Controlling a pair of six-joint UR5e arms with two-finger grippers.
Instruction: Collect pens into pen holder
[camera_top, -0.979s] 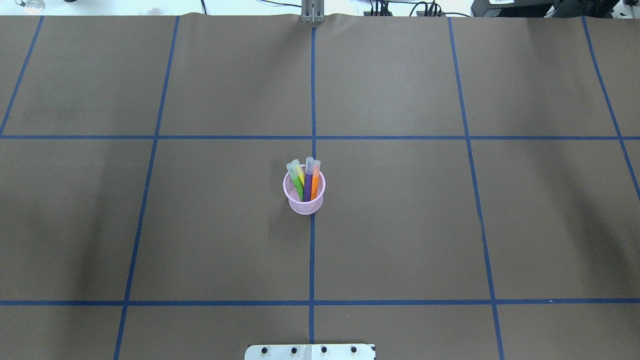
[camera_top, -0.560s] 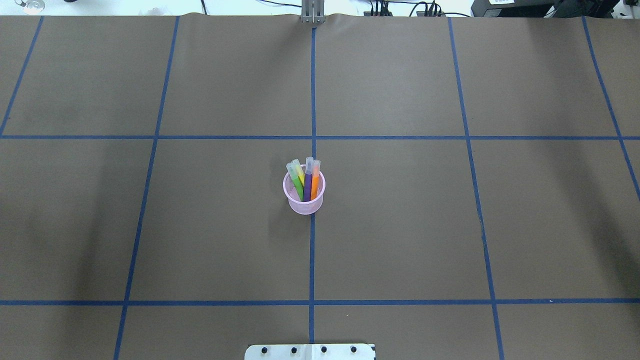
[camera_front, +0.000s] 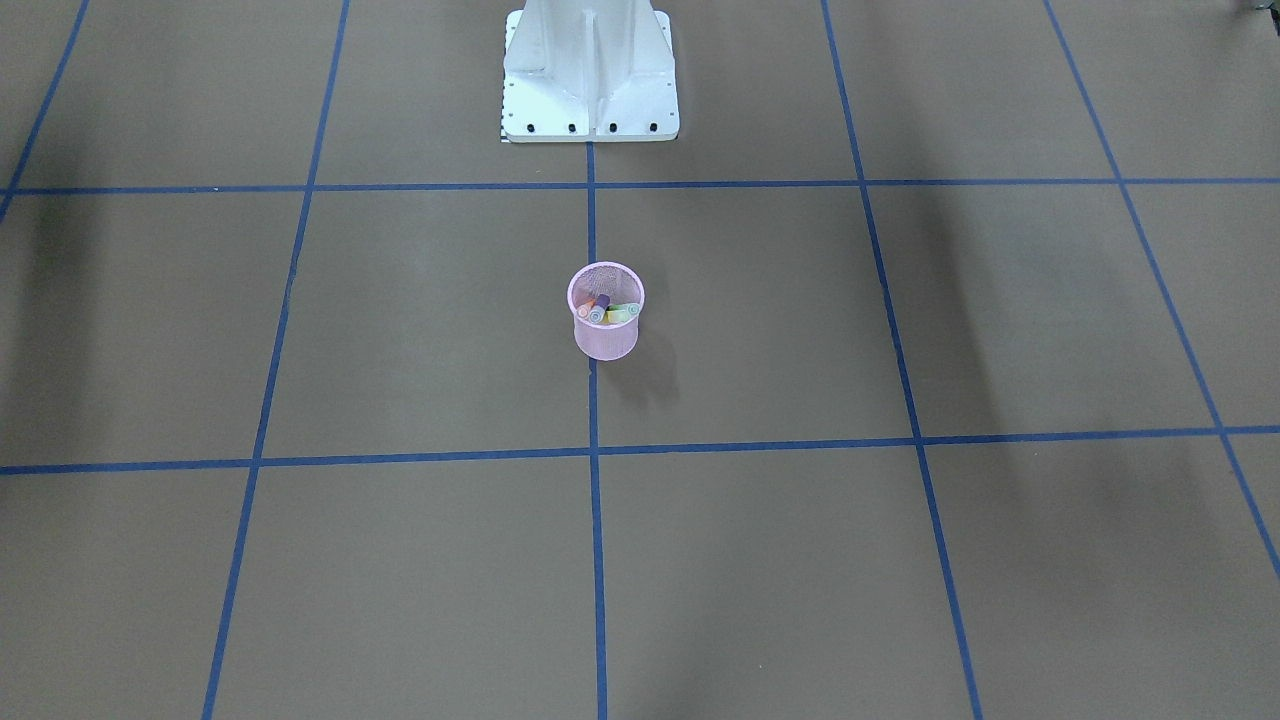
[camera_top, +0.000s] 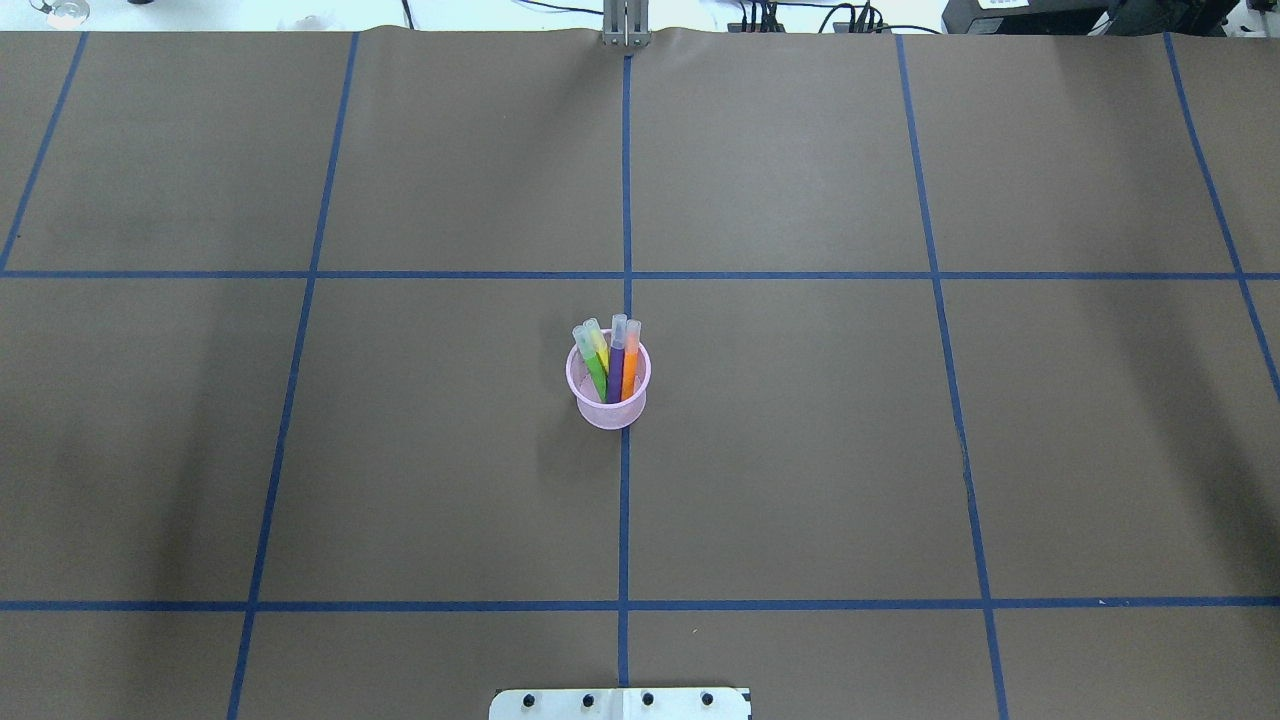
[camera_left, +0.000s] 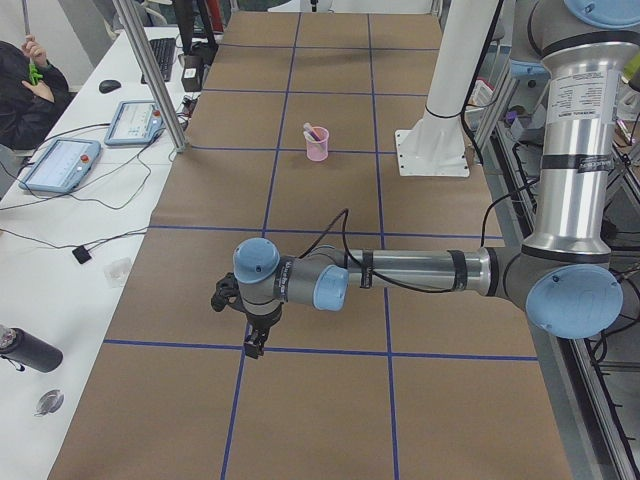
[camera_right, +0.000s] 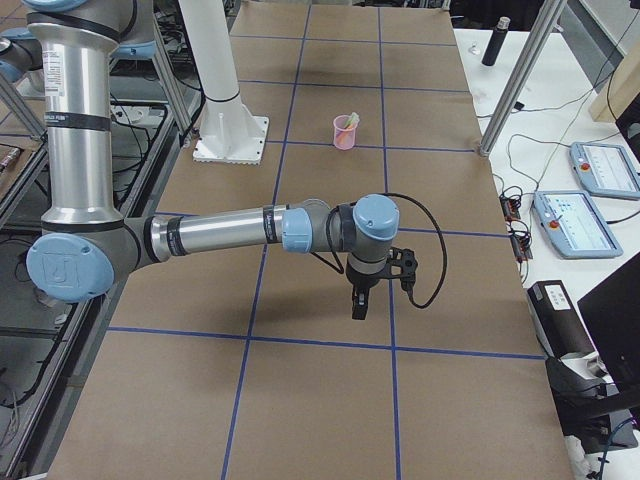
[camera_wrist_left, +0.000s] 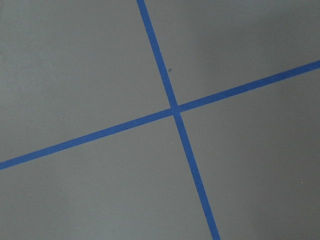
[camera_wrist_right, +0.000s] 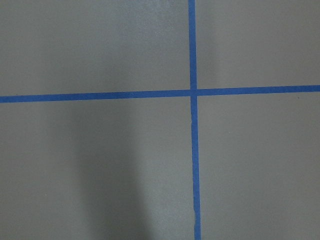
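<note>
The pen holder (camera_top: 608, 412) is seen upright near the middle of the worktop (camera_top: 800, 450), on a blue tape line (camera_top: 624, 520). A green pen (camera_top: 596, 375), a purple pen (camera_top: 616, 372) and an orange pen (camera_top: 629, 375) are held inside it, and what looks like a yellow pen (camera_top: 602, 355) is seen beside the green one. All are leaned toward the rim on the side away from the robot, with their pale caps above it. No pen is seen lying loose, so the collecting is judged to be done.

The left tool (camera_left: 254, 347) and the right tool (camera_right: 359, 308) are hung well above tape crossings, each well apart from the holder. They are shown only in the side views, and no fingers are caught by the wrist cameras, so it cannot be told whether either is open or closed, but both are holding nothing.

The main risk is judged to be a knock. The holder looks light and tapered, and its load is tilted to one side, so it could be tipped, and the pens spilled, if an arm were lowered and swept across the centre. The paper covering could also be scraped or snagged if a tool were lowered to the table and dragged sideways.
</note>
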